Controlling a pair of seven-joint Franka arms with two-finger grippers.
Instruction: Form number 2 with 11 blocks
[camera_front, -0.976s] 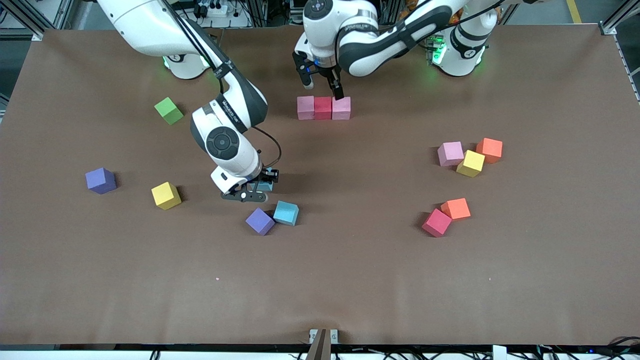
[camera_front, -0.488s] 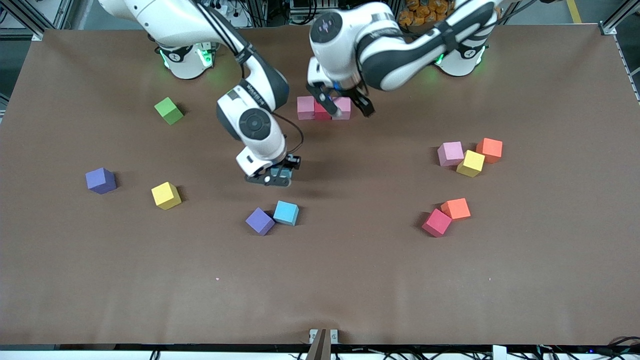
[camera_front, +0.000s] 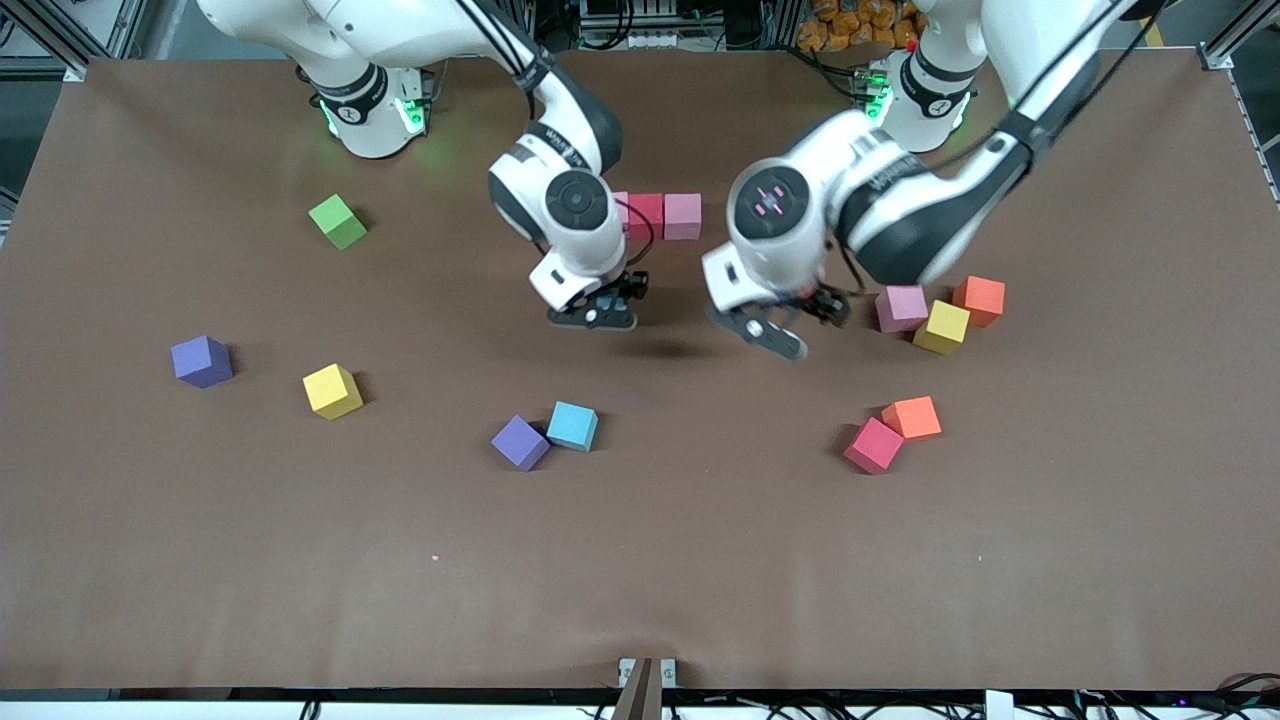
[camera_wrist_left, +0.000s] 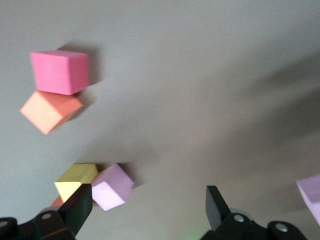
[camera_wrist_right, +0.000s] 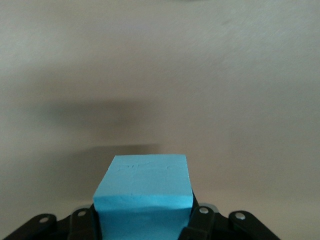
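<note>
A: Front view first — what do you make of it?

B: A row of three blocks, pink, red (camera_front: 646, 215) and pink (camera_front: 683, 216), lies near the bases; I'd judge it the top bar of the number 2, though the first pink one is mostly hidden by the right arm. The right gripper (camera_front: 600, 305) hangs over bare surface (camera_front: 640, 560) just in front of that row, clamped on a light blue block (camera_front: 608, 298); the left gripper (camera_front: 778, 325) is up in the air beside the pink block (camera_front: 901, 307), yellow block (camera_front: 941, 327) and orange block (camera_front: 980, 299) toward the left arm's end.

A: And the loose ones?

B: A purple (camera_front: 520, 442) and light blue (camera_front: 573, 426) pair nearer the camera; red (camera_front: 873, 445) touching orange (camera_front: 912, 417); yellow (camera_front: 332, 391), purple (camera_front: 201, 361) and the lime-green cube (camera_front: 338, 221) toward the right arm's end.

A: Left wrist view?

B: Its fingers (camera_wrist_left: 216, 204) stand wide apart, holding nothing; the pink block (camera_wrist_left: 113, 187) and yellow block (camera_wrist_left: 75, 181) sit near one finger.

A: Right wrist view?

B: The blue cube (camera_wrist_right: 145, 192) sits squarely between the jaws, bare surface beneath.

A: So how to place it well?

B: Lower it straight, faces parallel to the row, flush under the end pink block — release only once it rests flat; the left arm should take the red block square on, clear of the orange.
</note>
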